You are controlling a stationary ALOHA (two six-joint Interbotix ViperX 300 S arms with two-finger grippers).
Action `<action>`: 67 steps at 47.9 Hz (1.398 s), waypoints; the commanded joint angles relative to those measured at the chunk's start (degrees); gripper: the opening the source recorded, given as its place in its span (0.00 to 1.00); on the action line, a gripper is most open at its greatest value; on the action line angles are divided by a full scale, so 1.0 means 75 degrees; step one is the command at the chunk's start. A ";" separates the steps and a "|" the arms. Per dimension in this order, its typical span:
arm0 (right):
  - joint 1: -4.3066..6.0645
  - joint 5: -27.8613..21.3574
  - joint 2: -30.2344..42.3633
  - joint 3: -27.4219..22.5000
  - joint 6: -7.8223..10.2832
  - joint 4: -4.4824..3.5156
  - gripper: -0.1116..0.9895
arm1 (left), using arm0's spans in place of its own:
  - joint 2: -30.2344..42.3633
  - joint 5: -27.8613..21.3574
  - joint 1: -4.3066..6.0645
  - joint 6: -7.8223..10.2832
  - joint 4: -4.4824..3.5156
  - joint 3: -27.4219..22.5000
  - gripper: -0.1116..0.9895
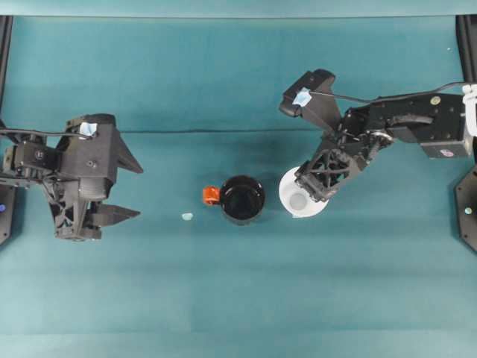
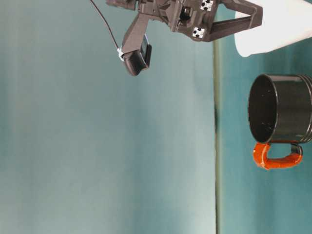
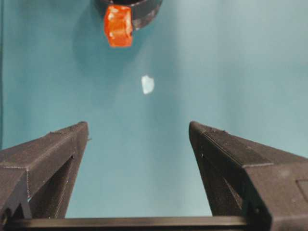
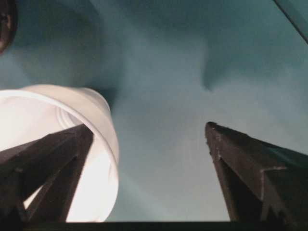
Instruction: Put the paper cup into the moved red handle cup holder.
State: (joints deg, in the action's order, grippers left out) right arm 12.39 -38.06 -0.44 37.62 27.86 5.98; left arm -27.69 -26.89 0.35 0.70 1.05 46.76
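The paper cup [image 1: 292, 200] stands upright on the table, white, just right of the red handle cup holder [image 1: 242, 199]. The holder is glossy black and empty, with its orange-red handle [image 1: 211, 195] pointing left. My right gripper [image 1: 307, 190] hangs open over the cup. In the right wrist view one finger [image 4: 53, 163] overlaps the cup's mouth and the cup [image 4: 103, 144] wall lies between the spread fingers. My left gripper [image 1: 133, 186] is open and empty at the left, well clear of the holder [image 3: 144, 12]. The holder [image 2: 280, 114] and the cup [image 2: 278, 27] sit side by side.
A small pale scrap [image 1: 187, 216] lies on the teal cloth between my left gripper and the holder's handle, also visible as the scrap [image 3: 147, 84] ahead of the left fingers. A fold line in the cloth [image 1: 223, 133] runs across the table behind the objects.
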 commanded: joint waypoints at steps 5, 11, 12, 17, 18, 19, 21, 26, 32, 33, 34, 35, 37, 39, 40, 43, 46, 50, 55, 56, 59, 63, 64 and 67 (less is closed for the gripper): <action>-0.0012 0.0152 -0.0070 -0.0070 0.0035 0.0117 0.45 | -0.0023 0.0035 0.0023 0.0000 0.0023 -0.0094 0.92; -0.0023 0.0105 -0.0070 -0.0070 0.0012 0.0188 0.18 | -0.0023 0.0035 0.0012 0.0000 0.0023 -0.0094 0.92; -0.0035 0.0105 -0.0070 -0.0070 0.0012 0.0211 0.15 | -0.0023 0.0035 0.0000 0.0000 0.0023 -0.0094 0.92; -0.0094 0.0152 -0.0094 -0.0070 0.0000 0.0281 0.04 | -0.0012 0.0035 -0.0023 0.0000 0.0023 -0.0094 0.92; -0.0105 0.0152 -0.0094 -0.0070 0.0000 0.0305 0.03 | -0.0012 0.0035 -0.0035 0.0000 0.0023 -0.0094 0.92; -0.0117 0.0164 -0.0105 -0.0059 0.0000 0.0316 0.03 | -0.0012 0.0035 -0.0035 0.0000 0.0023 -0.0094 0.92; -0.0129 0.0164 -0.0094 -0.0070 0.0000 0.0328 0.01 | -0.0012 0.0035 -0.0035 0.0000 0.0023 -0.0094 0.92; -0.0129 0.0164 -0.0094 -0.0059 0.0000 0.0328 0.01 | -0.0012 0.0035 -0.0035 0.0000 0.0023 -0.0094 0.92; -0.0141 0.0129 -0.0105 -0.0070 0.0000 0.0328 0.01 | -0.0012 0.0023 -0.0035 0.0000 0.0023 -0.0117 0.92; -0.0141 0.0117 -0.0094 -0.0082 0.0000 0.0328 0.01 | -0.0012 0.0035 -0.0035 0.0000 0.0023 -0.0117 0.92; -0.0141 0.0117 -0.0094 -0.0082 0.0000 0.0328 0.01 | -0.0012 0.0035 -0.0035 0.0000 0.0023 -0.0117 0.92; -0.0152 0.0117 -0.0105 -0.0082 0.0000 0.0328 0.01 | -0.0012 0.0035 -0.0035 0.0000 0.0023 -0.0117 0.92; -0.0152 0.0117 -0.0105 -0.0094 0.0000 0.0340 0.01 | -0.0012 0.0035 -0.0035 0.0000 0.0023 -0.0094 0.92; -0.0152 0.0094 -0.0117 -0.0105 0.0000 0.0375 0.01 | -0.0012 0.0035 -0.0035 0.0000 0.0023 -0.0094 0.92; -0.0152 0.0082 -0.0129 -0.0117 0.0000 0.0387 0.01 | -0.0012 0.0035 -0.0035 0.0000 0.0023 -0.0117 0.92; -0.0164 0.0023 -0.0199 -0.0188 0.0000 0.0410 0.01 | -0.0012 0.0035 -0.0035 0.0000 0.0023 -0.0117 0.92; -0.0152 -0.0082 -0.0305 -0.0281 0.0012 0.0422 0.01 | -0.0012 0.0035 -0.0035 0.0000 0.0023 -0.0094 0.92; -0.0152 -0.0375 -0.0516 -0.0516 0.0012 0.0422 0.01 | -0.0012 0.0035 -0.0035 -0.0012 0.0023 -0.0117 0.92; -0.0117 -0.0984 -0.0809 -0.0938 0.0023 0.0387 0.01 | -0.0012 0.0035 -0.0035 -0.0129 0.0023 -0.0117 0.92; -0.0117 -0.1102 -0.0855 -0.1031 0.0012 0.0375 0.01 | -0.0012 0.0035 -0.0035 -0.0176 0.0023 -0.0117 0.92; -0.0117 -0.1430 -0.0984 -0.1301 0.0012 0.0328 0.01 | -0.0012 0.0035 -0.0047 -0.0246 0.0023 -0.0094 0.92; -0.0117 -0.1840 -0.1113 -0.1652 0.0012 0.0234 0.01 | -0.0023 0.0035 -0.0047 -0.0281 0.0023 -0.0082 0.92; -0.0117 -0.1922 -0.1125 -0.1734 0.0012 0.0223 0.01 | -0.0023 0.0035 -0.0047 -0.0281 0.0023 -0.0082 0.92; -0.0117 -0.2133 -0.1160 -0.1957 0.0012 0.0188 0.01 | -0.0047 0.0035 -0.0047 -0.0281 0.0023 -0.0082 0.92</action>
State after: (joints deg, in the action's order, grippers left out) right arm 11.51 -52.38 -4.22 25.93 27.77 7.73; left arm -27.51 -26.89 0.09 -1.41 1.05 46.76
